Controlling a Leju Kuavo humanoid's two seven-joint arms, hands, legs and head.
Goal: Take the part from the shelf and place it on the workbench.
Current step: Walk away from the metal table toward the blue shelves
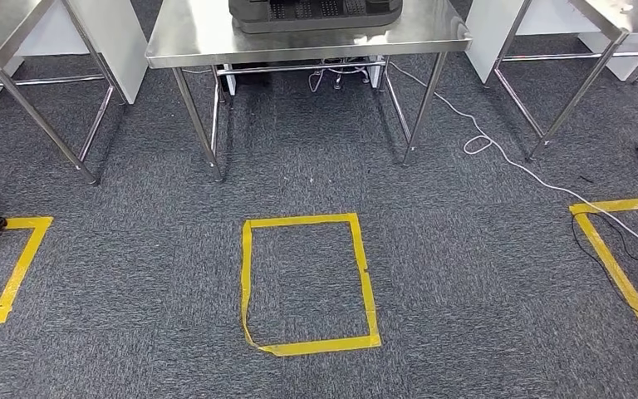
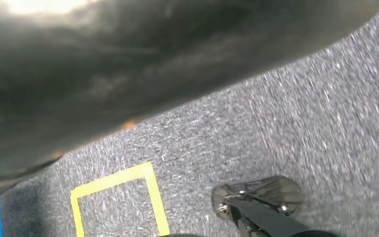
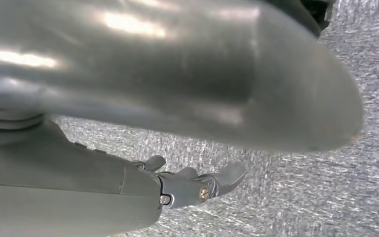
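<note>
Right wrist view: right hand (image 3: 197, 185) over carpet (image 3: 301, 197), fingers loosely extended, holding nothing.

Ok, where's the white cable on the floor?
In the head view the white cable runs over the carpet on the right, from under the middle steel table toward the right-hand yellow tape square.

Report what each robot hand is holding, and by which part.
Right robot hand: nothing held, it hangs above the carpet. Left robot hand: nothing held.
</note>
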